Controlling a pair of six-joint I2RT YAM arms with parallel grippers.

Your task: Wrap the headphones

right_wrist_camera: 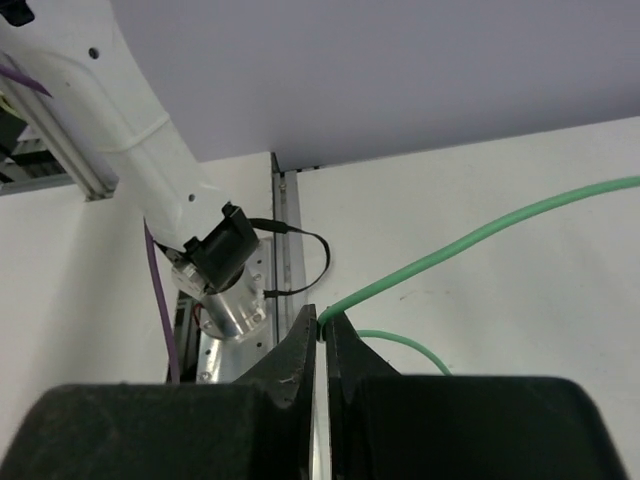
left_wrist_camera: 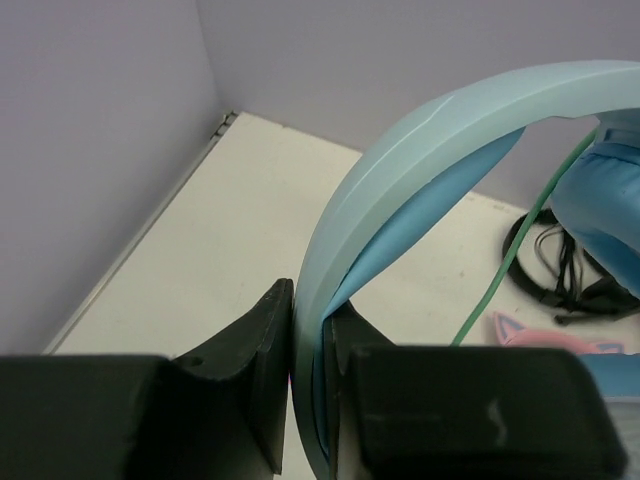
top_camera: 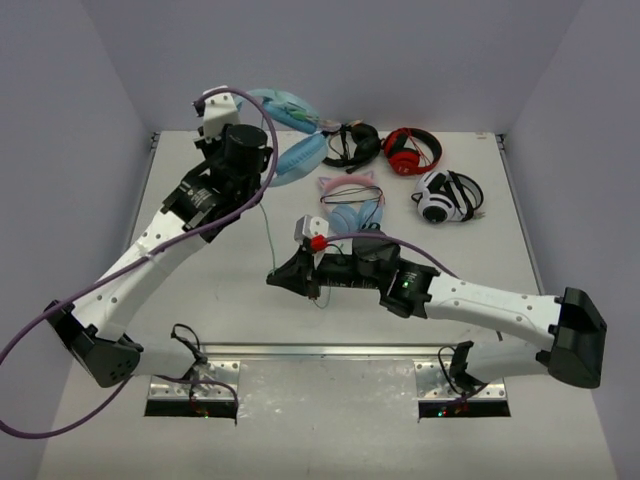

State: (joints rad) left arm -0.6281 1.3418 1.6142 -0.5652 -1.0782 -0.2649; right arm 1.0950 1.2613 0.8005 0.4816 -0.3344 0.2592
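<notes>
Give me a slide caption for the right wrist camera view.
Right gripper shut on the green headphone cable, left arm in the background.

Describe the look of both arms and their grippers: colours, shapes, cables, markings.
The left arm and right arm have smooth white shells with black joints and black bases. A purple cable loops loosely along each. The left gripper and right gripper have matte black wedge-shaped fingers. A small red part sits by the right wrist. Small white lettering shows on the black gripper housings.
</notes>
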